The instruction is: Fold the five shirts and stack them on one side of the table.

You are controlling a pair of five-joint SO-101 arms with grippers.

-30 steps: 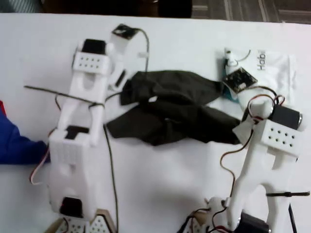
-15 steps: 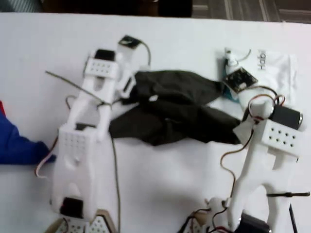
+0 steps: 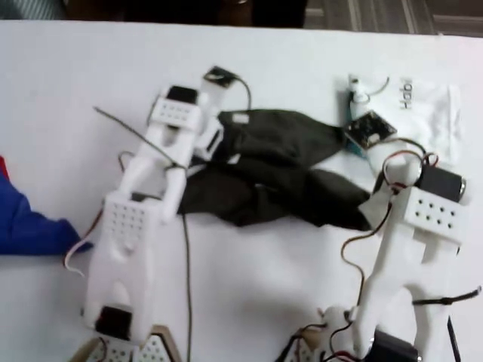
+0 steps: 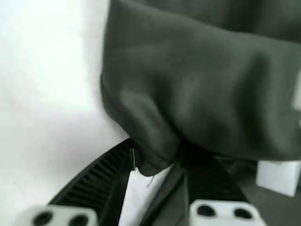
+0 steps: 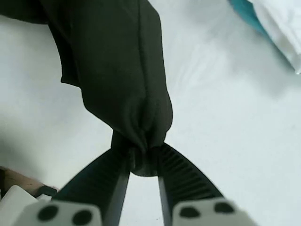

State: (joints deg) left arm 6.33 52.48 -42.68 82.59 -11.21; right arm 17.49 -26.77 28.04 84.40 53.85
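A black shirt (image 3: 279, 173) lies crumpled across the middle of the white table (image 3: 75, 83). My left gripper (image 3: 220, 142) is at its left end. In the left wrist view the gripper (image 4: 157, 165) is shut on a bunched fold of the black shirt (image 4: 197, 94). My right gripper (image 3: 346, 139) holds the shirt's right end. The right wrist view has that gripper (image 5: 141, 160) shut on a pinched corner of the black shirt (image 5: 113, 61), lifted a little off the table.
A folded white shirt (image 3: 426, 109) with a teal one under it lies at the back right, close to the right gripper. A blue shirt (image 3: 23, 226) lies at the left edge. Bare table lies in front between the two arm bases.
My left arm has swung right and a little back toward its base, dragging the shirt's left end over toward the middle. The right arm has barely moved.
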